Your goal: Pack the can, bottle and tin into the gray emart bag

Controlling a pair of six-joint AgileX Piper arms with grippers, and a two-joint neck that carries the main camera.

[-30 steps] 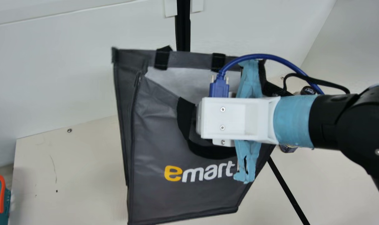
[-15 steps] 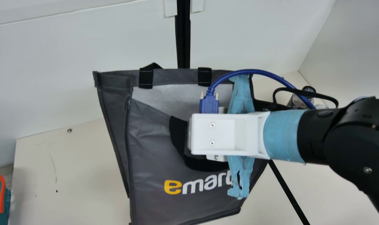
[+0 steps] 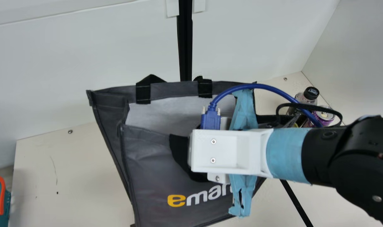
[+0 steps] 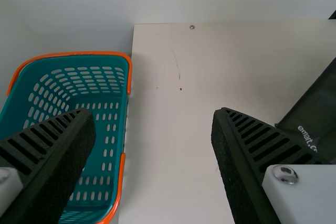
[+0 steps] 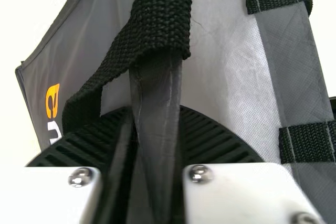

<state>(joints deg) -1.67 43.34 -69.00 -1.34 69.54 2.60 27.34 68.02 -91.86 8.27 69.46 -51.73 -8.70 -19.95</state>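
Note:
My right gripper point(image 3: 229, 152) is over the right part of the gray emart bag point(image 3: 147, 157) in the main view. Seen from the right wrist, the gripper point(image 5: 157, 150) is opening around the bag's front rim point(image 5: 157, 93), close to a black handle strap point(image 5: 142, 35). The bag's mouth gapes, showing its pale lining point(image 3: 166, 110). A black-capped bottle point(image 3: 311, 93) and a purple can point(image 3: 324, 116) are to the bag's right, partly behind the arm and its cables. In the left wrist view, my left gripper point(image 4: 152, 135) is open with nothing between its fingers.
A teal basket with an orange rim point(image 4: 126, 77) is beside the table's edge at the far left. A black pole point(image 3: 185, 47) rises behind the bag. White walls border the table point(image 3: 68, 176).
My right gripper has shifted down the main view, bringing the bag's upper part down and slightly left. The bag's mouth looks wider. The bottle and can have come out from behind the arm.

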